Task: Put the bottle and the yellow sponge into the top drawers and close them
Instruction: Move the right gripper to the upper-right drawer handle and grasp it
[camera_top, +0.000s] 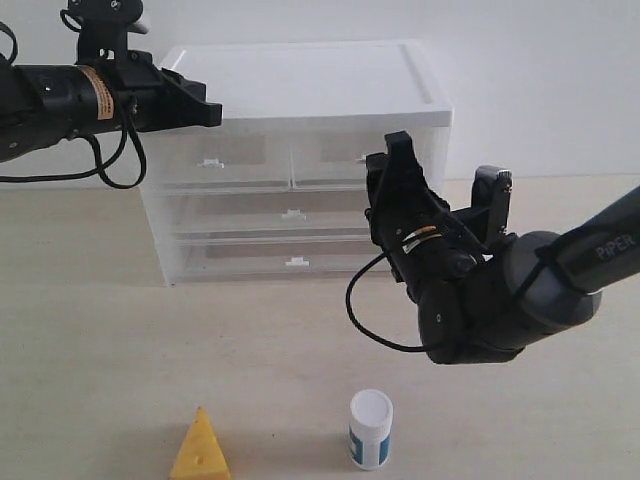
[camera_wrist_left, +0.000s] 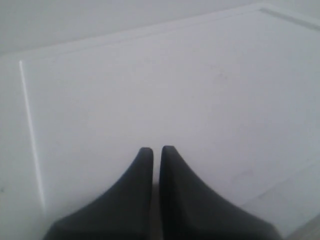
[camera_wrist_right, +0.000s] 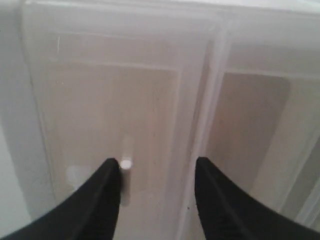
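The white bottle (camera_top: 370, 428) with its blue-teal label stands upright at the table's front. The yellow sponge (camera_top: 200, 450), a wedge, stands to its left. Both top drawers look pushed in: the left one (camera_top: 225, 165) and the right one (camera_top: 325, 162). My right gripper (camera_top: 386, 160) is open against the right drawer's front. In the right wrist view, that gripper (camera_wrist_right: 157, 162) spans the translucent drawer front (camera_wrist_right: 110, 110), and the small white handle (camera_wrist_right: 126, 164) sits beside one fingertip. My left gripper (camera_top: 212, 112) (camera_wrist_left: 156, 150) is shut and empty over the cabinet's white top (camera_wrist_left: 150, 75).
The cabinet (camera_top: 300, 75) stands at the back of the beige table (camera_top: 100, 340). Below the top drawers are two full-width drawers (camera_top: 290, 215), both pushed in. A black cable (camera_top: 365, 320) loops under my right arm.
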